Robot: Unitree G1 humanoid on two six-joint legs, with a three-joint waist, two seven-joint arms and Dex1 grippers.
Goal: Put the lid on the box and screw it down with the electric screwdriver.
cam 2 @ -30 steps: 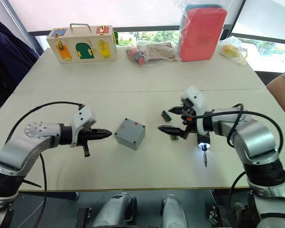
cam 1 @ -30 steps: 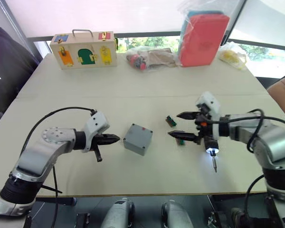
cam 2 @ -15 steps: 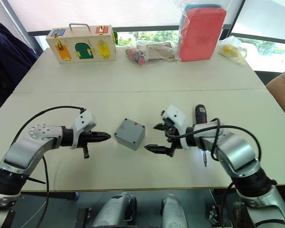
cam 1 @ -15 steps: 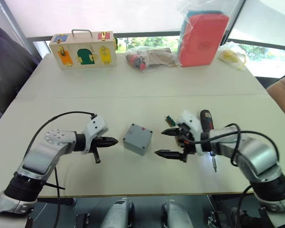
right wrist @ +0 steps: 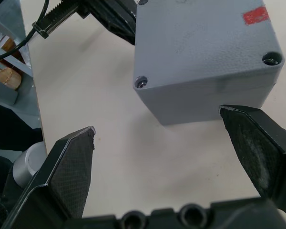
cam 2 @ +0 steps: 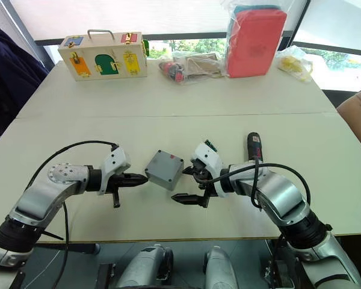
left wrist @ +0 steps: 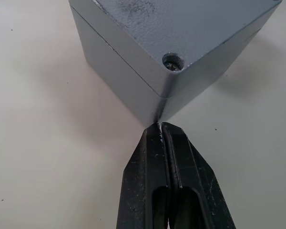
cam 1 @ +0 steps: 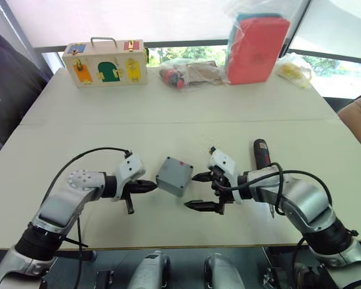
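Right wrist view crops the box (right wrist: 207,62) at top.

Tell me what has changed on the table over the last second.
The right pincer moved away from the electric screwdriver, which lies on the table, and swung left, open, toward the box. The left pincer, shut, moved right until its tips reached the box's corner. The box with its lid on stayed put, as did the wooden box.

Wooden box with coloured doors (cam 1: 106,62), red case in plastic (cam 1: 257,48), bagged items (cam 1: 189,73)
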